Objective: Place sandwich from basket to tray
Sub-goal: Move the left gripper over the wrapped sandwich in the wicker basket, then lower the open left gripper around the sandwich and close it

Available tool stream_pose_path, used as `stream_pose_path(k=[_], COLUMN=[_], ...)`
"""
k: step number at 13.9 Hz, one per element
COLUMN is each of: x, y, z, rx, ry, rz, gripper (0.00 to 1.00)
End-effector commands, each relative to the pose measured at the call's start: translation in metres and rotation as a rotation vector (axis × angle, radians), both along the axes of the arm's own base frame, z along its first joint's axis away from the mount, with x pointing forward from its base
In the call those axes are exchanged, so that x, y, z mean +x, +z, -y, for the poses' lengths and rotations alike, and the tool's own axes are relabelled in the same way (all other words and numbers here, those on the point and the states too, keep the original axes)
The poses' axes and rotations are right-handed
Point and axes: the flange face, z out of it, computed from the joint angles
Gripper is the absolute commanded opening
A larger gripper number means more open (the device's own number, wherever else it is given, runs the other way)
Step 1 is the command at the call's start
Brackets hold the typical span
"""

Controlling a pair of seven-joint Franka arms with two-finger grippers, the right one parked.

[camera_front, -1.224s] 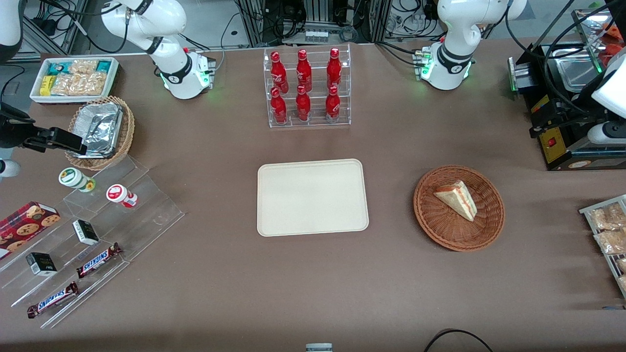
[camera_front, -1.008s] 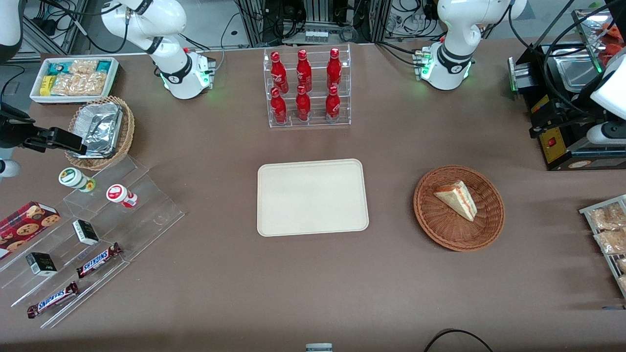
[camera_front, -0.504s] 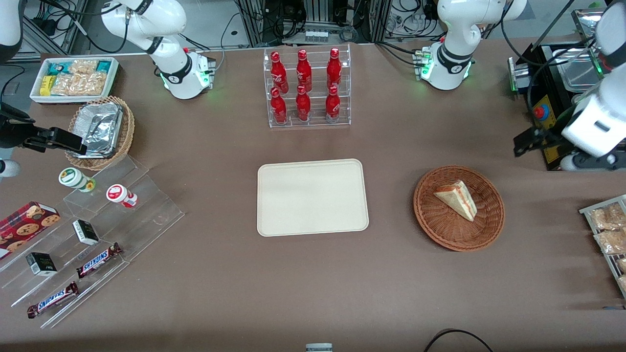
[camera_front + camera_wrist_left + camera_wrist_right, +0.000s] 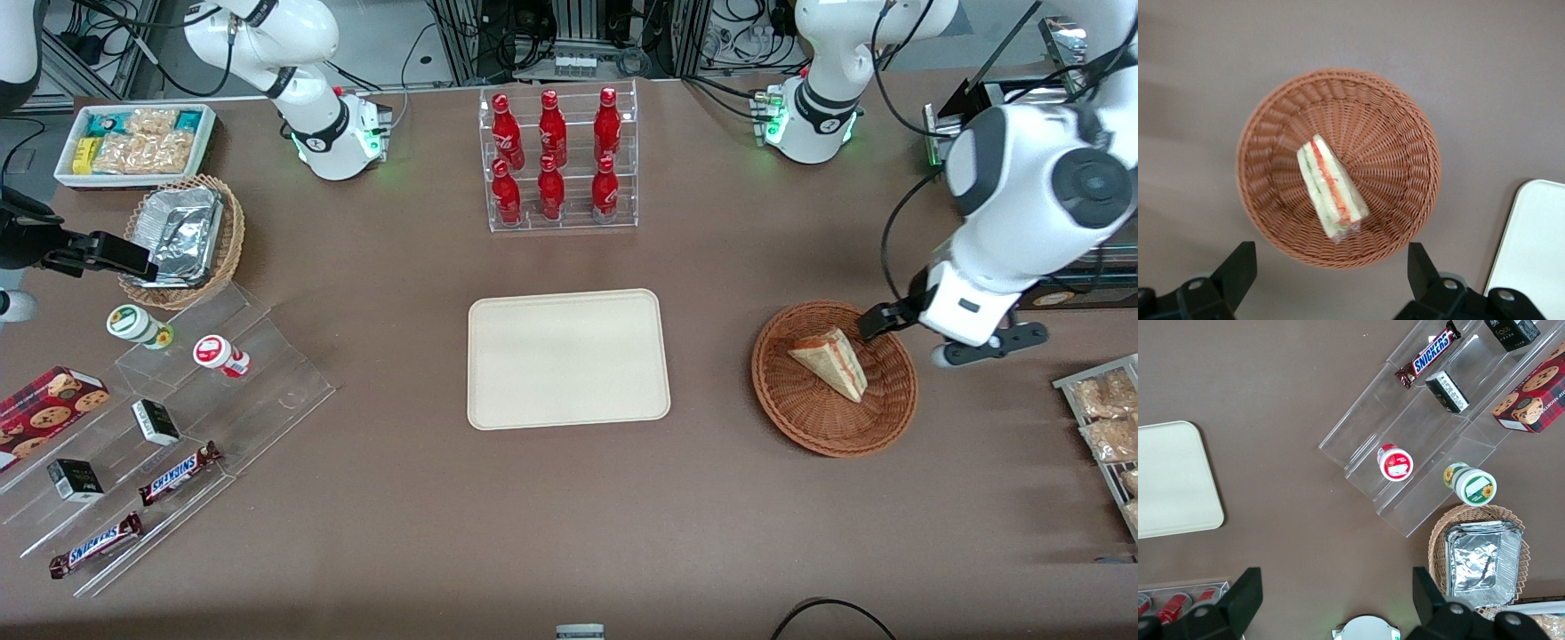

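Wicker basket (image 4: 834,378) holds sandwich (image 4: 829,362) — tray (image 4: 567,358) bare, well apart. Hand (image 4: 1328,280) wide, above basket edge. Risk: soft wedge crushed or slipping if fingers close off-centre.

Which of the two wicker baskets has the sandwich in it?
The reddish-brown basket beside the tray holds the sandwich, under the open gripper; the tan basket holds foil.
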Motion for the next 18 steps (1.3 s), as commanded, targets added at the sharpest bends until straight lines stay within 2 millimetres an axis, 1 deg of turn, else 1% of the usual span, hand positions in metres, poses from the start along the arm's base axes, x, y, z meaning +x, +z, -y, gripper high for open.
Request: stream_pose_path(k=[1, 2, 4, 8, 11, 16, 18], x=[-0.022, -0.028, -0.036, -0.044, -0.054, -0.061, -0.06], y=[-0.031, -0.045, -0.065, -0.09, -0.12, -0.156, -0.164], z=[0.002, 0.002, 0.002, -0.004, -0.007, -0.01, -0.007], rx=[0.007, 0.007, 0.002, -0.009, -0.017, -0.039, -0.042], ry=[0.142, 0.203, 0.218, 0.262, 0.288, 0.317, 0.337], rz=[0.028, 0.023, 0.036, 0.062, 0.077, 0.107, 0.11], gripper=[1.0, 1.0, 1.0, 1.0, 1.0, 1.0, 1.0])
